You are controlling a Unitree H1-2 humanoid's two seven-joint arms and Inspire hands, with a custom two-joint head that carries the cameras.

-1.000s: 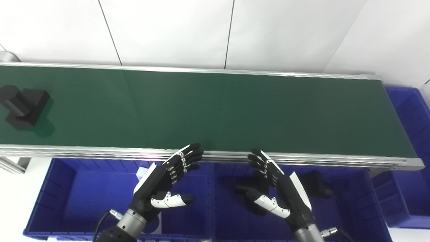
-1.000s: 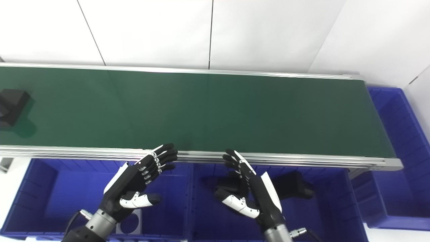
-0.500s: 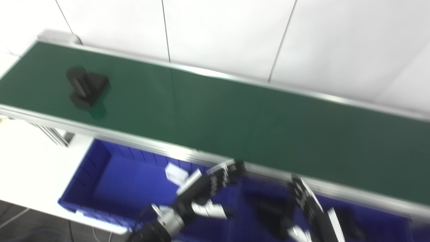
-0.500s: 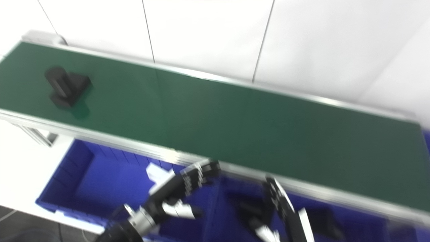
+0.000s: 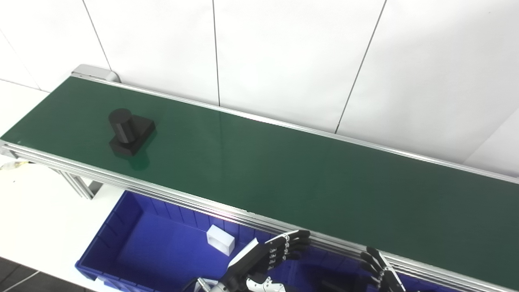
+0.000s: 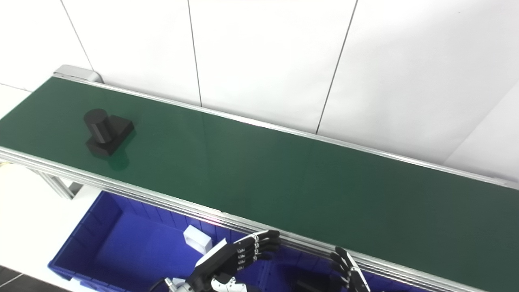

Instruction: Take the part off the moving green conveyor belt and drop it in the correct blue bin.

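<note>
the view has swung left, bringing the black part point(image 5: 129, 132) fully into sight near the conveyor belt point(image 5: 284, 174)'s far-left end. left hand point(image 5: 267, 259) hangs released; right hand point(image 5: 379, 269) cannot tell—pickup awaits.

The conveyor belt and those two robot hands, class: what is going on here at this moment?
A black part, a cylinder on a square base, sits alone on the green conveyor belt near its far left end. Neither hand touches it. The left hand and the right hand are both open and empty, held low by the near rail of the belt above the blue bin. A small white block lies in that bin. The pick has not yet begun.
</note>
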